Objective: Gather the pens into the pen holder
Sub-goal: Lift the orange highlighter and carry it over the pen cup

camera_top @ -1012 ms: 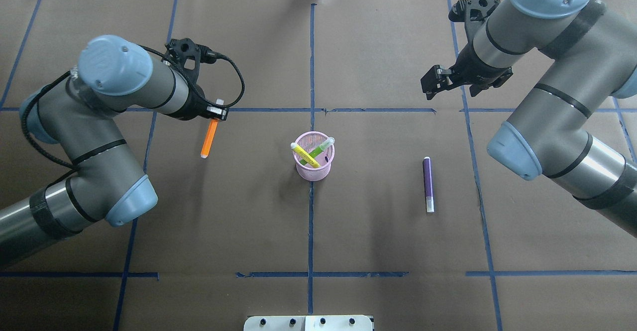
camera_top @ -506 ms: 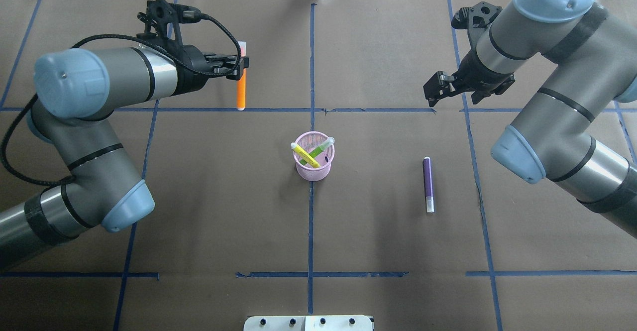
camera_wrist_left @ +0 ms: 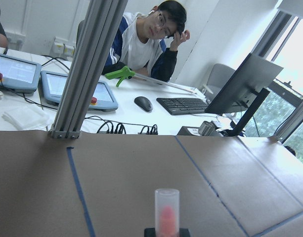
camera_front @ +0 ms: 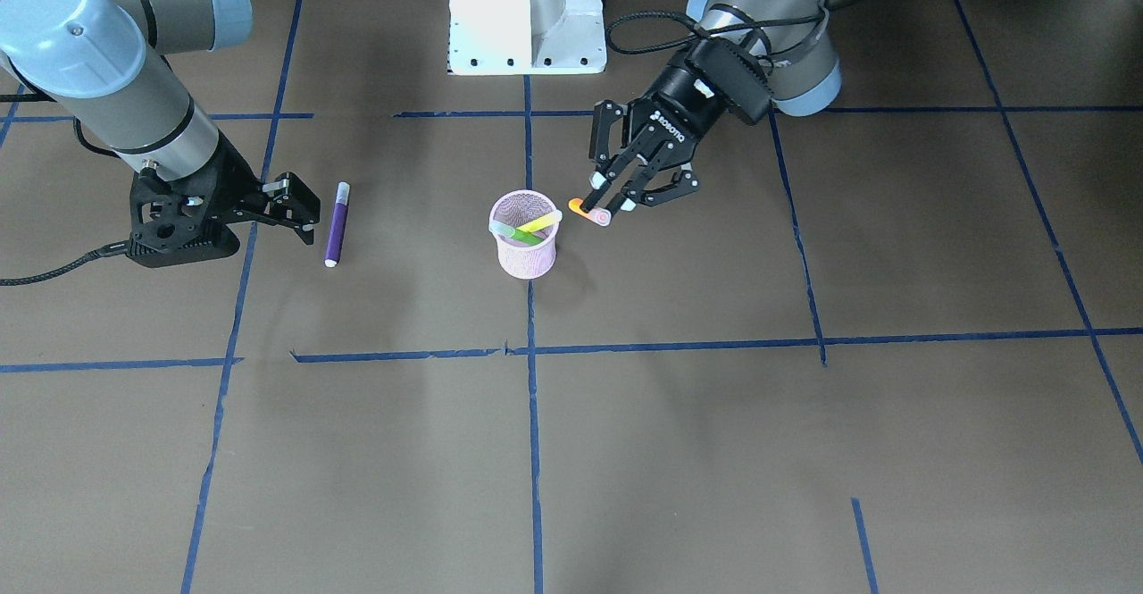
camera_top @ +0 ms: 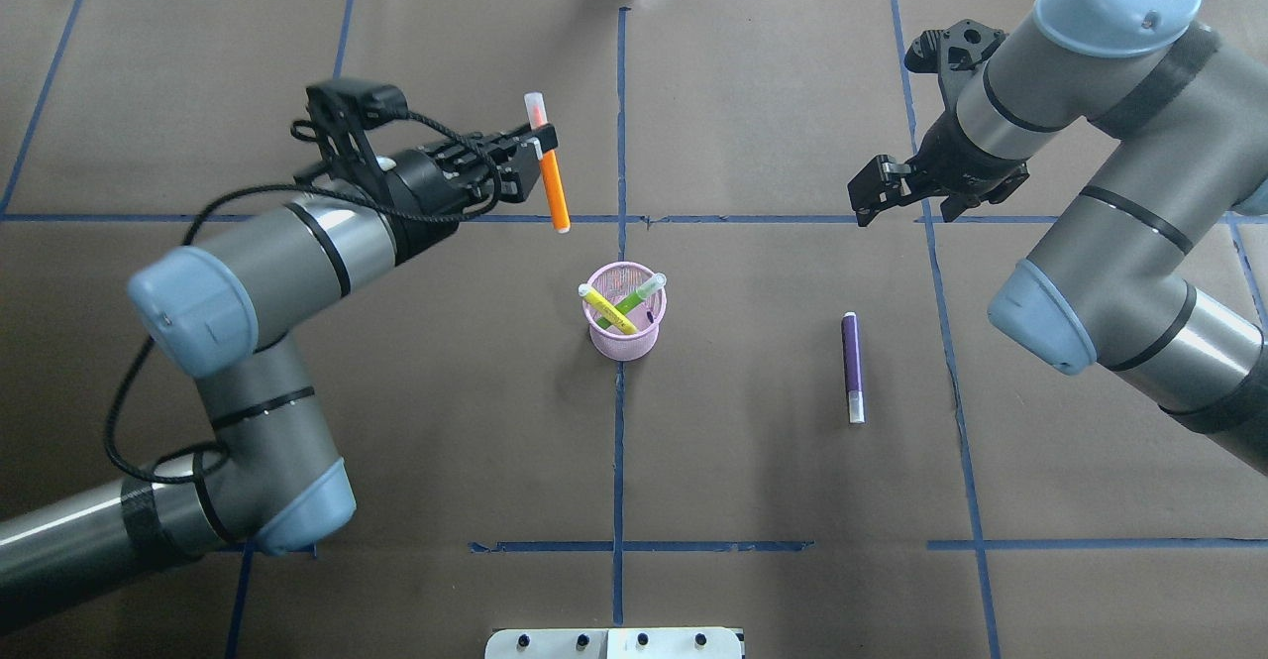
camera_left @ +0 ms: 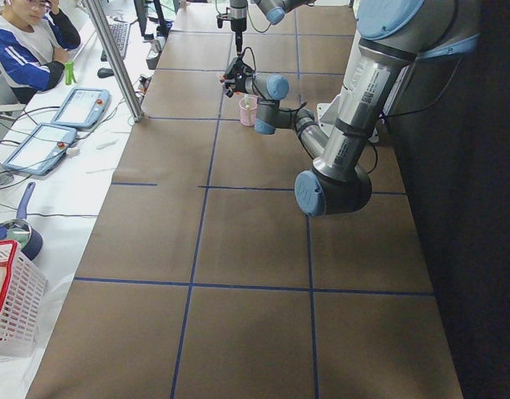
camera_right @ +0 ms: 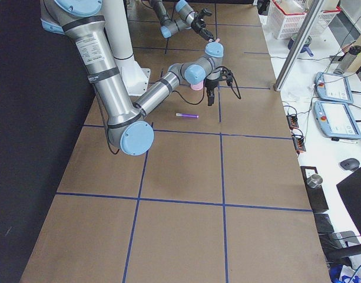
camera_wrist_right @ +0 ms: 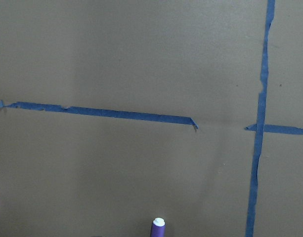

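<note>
Orange pen (camera_top: 553,186) swung toward pen holder (camera_top: 622,343), clamped in left gripper (camera_top: 536,150).
Front view, not overhead, shows right gripper (camera_front: 302,204) spread beside purple pen (camera_front: 337,223).

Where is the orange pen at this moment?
In the overhead view, the orange pen hangs in the left hand, above the table, just left of and beyond the cup, not yet in it.

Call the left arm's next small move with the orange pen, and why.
Probably shift the left gripper toward the pen holder until the orange pen hangs over its opening. The gripper is shut on the pen near its cap, and the overhead and front views show its lower end beside the rim, not above it; releasing now would likely miss.
</note>
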Available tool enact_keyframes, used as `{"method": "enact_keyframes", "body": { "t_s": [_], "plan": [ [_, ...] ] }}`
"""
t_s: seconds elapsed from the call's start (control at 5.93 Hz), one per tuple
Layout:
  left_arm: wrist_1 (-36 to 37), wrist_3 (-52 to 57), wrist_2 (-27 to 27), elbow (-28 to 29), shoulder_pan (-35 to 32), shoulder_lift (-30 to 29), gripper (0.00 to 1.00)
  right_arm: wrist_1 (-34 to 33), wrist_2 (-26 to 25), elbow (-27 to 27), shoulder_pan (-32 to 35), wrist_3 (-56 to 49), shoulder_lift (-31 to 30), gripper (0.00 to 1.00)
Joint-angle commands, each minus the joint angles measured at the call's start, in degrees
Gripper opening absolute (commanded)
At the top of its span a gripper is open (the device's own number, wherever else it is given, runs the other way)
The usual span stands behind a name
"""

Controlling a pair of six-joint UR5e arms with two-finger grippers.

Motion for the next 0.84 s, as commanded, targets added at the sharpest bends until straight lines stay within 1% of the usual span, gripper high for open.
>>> {"method": "enact_keyframes", "body": {
  "t_s": [0.0, 0.17, 0.34, 0.67],
  "plan": [
    [-2.9, 4.8, 4.9, 2.0, 4.5, -1.0, 0.00, 0.0, 0.1, 0.1, 0.0, 0.0, 0.0, 1.00],
    [-2.9, 4.9, 5.2, 6.4, 4.7, -4.5, 0.00, 0.0, 0.1, 0.0, 0.0, 0.0, 0.0, 1.00],
    [-3.5, 4.9, 7.1, 10.9, 5.1, -7.7, 0.00, 0.0, 0.1, -0.1, 0.0, 0.0, 0.0, 1.00],
    [-3.7, 4.9, 7.3, 12.2, 6.7, -7.4, 0.00, 0.0, 0.1, 0.0, 0.1, 0.0, -0.1, 1.00]
  ]
}}
